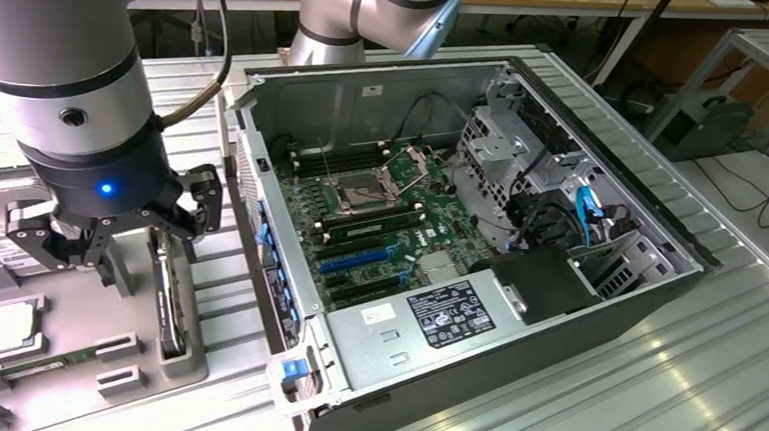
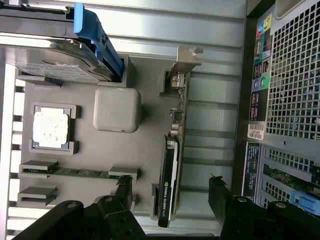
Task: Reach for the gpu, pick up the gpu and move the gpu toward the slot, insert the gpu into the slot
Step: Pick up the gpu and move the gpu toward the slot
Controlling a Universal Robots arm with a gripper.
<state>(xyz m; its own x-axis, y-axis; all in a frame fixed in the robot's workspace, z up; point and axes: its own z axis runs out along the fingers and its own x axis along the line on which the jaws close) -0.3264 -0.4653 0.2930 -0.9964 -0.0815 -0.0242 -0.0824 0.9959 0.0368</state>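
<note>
Gripper (image 2: 170, 194) wide open, straddling the gpu (image 2: 173, 150), gripping nothing. Gpu stands on edge in the tray (image 2: 150, 100), well apart from the slot (image 1: 355, 259).

Gripper (image 2: 170, 194) downward — jaws wide apart

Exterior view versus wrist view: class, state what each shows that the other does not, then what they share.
Exterior view adds the open case's inside: motherboard, blue slot, CPU socket. Wrist view adds the case's rear panel with coloured audio jacks, and the silver bracket of the gpu. Shared: the gpu standing on edge in the grey fixture, jaws open either side of it, plus hard drive, processor chip and memory stick.
</note>
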